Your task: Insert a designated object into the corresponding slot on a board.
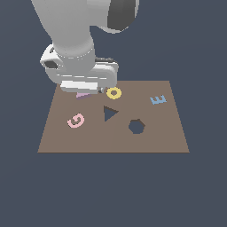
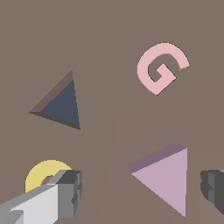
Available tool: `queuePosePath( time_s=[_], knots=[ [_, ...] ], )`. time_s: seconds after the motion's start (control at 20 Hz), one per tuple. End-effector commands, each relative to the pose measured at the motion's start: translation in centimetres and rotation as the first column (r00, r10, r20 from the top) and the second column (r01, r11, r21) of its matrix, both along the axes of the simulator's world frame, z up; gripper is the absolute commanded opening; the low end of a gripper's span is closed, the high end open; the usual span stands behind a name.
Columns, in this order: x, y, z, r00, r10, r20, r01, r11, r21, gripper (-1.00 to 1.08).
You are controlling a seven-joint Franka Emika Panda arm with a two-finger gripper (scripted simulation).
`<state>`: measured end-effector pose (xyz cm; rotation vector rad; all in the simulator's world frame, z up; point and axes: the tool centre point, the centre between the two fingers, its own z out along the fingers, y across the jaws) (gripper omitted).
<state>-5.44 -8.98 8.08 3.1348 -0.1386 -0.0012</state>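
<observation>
Two fingers of the gripper (image 2: 140, 192) stand apart, one on each side of the purple triangle (image 2: 166, 179), not yet touching it. The triangle lies flat on the brown board (image 1: 168, 133) at its far left, mostly hidden under the hand in the exterior view. This looks like the grasp step: the next move is to shift over the triangle, lower, close, lift, then carry the piece to the triangular slot (image 1: 110, 113). A yellow ring (image 1: 114, 93) sits just beside one finger, the pink G (image 1: 76, 120) nearer; the slot's surroundings are open.
</observation>
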Motion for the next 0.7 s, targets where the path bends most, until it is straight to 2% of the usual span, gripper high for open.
queuePosePath(
  time_s=[0.0,0.3,0.65],
  knots=[
    [-1.0,-0.9,-1.2,1.000,-0.014,0.001,0.014,1.000,0.001,1.00],
    [-2.2,-2.2,-2.8,0.999,-0.033,0.001,0.033,0.999,0.002,1.00],
    [-2.3,-2.3,-3.3,0.999,-0.035,0.000,0.035,0.999,0.003,1.00]
  ],
)
